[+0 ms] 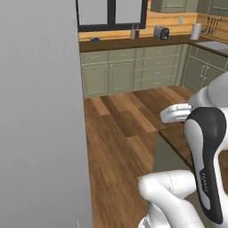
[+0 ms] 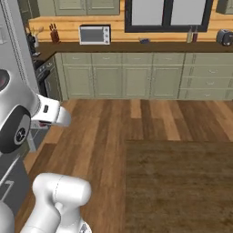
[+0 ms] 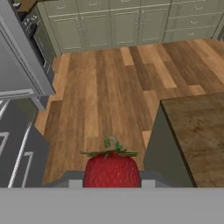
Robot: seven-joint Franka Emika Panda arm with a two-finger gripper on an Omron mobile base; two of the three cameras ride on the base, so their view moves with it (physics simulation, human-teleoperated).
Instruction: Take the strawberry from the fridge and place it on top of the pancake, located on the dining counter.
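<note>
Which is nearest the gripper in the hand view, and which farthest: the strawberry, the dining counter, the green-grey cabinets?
1. The strawberry, held in the gripper itself, bottom centre.
2. The dining counter, its corner just ahead on the right.
3. The green-grey cabinets, across the wood floor at the top.

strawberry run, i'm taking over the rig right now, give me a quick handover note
Gripper: shut on the strawberry, seen close up in the hand view, held above the wood floor.
Fridge: the grey door panel stands on the left of the left base view.
Dining counter: its dark-brown top lies ahead on the right, corner near the berry in the hand view.
Done: strawberry is out of the fridge and in the grip.
Left: carry it over the counter, find the pancake along it, set the berry on top, release.
</note>
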